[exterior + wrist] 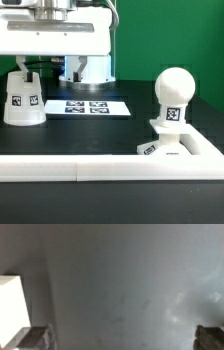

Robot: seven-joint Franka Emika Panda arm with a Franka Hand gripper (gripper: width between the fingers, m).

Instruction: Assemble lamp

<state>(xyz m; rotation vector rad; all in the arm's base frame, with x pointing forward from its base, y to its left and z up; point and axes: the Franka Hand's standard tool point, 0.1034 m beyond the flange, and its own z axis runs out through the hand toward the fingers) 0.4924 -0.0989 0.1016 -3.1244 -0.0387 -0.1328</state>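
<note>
- the counter [110,130] is a dark surface, with the long white rail [80,166] along its near edge.
- the arm's white body fills the top of the exterior view, and its jaws [28,62] hang a little to the right of the shade.
- the base [180,149] lies flat in the corner on the exterior view's right, against the rail, with the bulb [173,97] standing upright on it, seemingly already seated.
- the shade [22,98] sits wide end down on the exterior view's left, well apart from the bulb.
- the marker board [88,105] lies flat between them, further back.
- the jaws stand wide apart with nothing held; the wrist view shows only their tips [30,336] at the edges.
- i'd say the shade gets picked up next: come down centred, grip it squarely near its narrow top, lift straight.
</note>
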